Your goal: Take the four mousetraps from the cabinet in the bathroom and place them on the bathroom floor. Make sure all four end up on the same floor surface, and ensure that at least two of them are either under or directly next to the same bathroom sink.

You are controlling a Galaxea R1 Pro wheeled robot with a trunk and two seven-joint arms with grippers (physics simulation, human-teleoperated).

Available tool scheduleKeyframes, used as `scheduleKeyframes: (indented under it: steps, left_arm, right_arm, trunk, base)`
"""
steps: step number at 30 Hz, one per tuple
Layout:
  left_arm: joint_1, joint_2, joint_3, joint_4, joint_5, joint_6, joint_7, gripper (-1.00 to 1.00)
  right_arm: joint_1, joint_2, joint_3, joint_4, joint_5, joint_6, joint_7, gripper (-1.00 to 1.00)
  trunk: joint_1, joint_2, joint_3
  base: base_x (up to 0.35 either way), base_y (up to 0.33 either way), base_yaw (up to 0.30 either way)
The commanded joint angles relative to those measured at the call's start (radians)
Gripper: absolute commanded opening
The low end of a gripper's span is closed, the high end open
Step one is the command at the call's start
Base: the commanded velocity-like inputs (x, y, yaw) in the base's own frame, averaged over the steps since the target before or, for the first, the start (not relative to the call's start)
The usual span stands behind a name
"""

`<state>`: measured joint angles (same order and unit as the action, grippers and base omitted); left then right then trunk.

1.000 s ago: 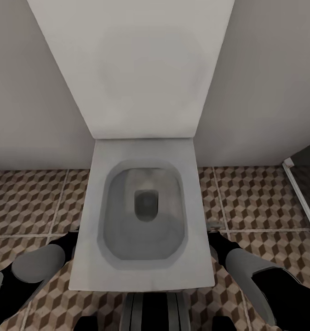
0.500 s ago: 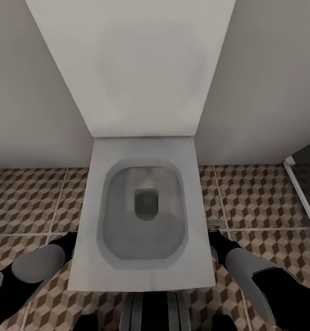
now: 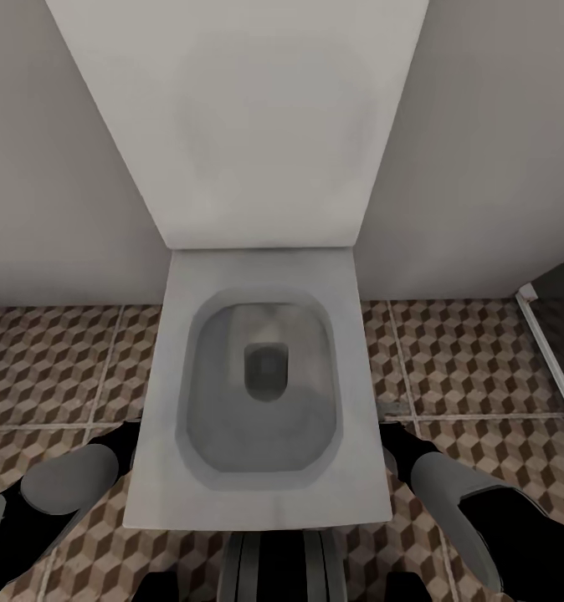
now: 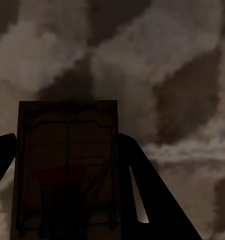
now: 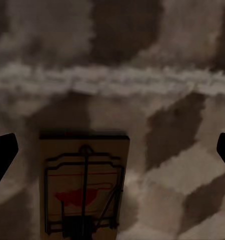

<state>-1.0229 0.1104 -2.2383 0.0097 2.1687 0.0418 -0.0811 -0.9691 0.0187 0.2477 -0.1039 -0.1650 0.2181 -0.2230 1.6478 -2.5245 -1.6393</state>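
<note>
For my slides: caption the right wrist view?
Mousetrap lying between the right gripper's wide-apart fingertips, over cube-patterned floor tile.

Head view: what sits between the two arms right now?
In the head view the white toilet fills the stretch between the left arm and the right arm, its open bowl centred, with patterned bathroom floor on both sides.

— What fills the middle of the frame?
— A square white toilet (image 3: 261,393), its lid raised against plain grey walls (image 3: 56,192).
— And below?
— Cube-patterned brown and beige floor tiles (image 3: 39,368); a white-edged dark frame (image 3: 550,351) at the right edge.
</note>
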Motion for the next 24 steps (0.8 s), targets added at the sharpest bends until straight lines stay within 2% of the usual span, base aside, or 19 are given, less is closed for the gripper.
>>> scheduleKeyframes:
  steps: [1,24]
  left_arm:
    - [0.000,0.000,-0.007,0.001,0.008,0.004,-0.005,-1.00]
    - [0.000,0.000,-0.007,0.001,0.008,0.004,-0.005,-1.00]
  right_arm:
    - [0.000,0.000,0.009,-0.002,-0.010,0.006,-0.005,1.00]
    - [0.000,0.000,0.009,-0.002,-0.010,0.006,-0.005,1.00]
  trunk:
    - [0.000,0.000,0.000]
    - [0.000,0.000,0.000]
  base:
    - [0.000,0.000,0.000]
    - [0.000,0.000,0.000]
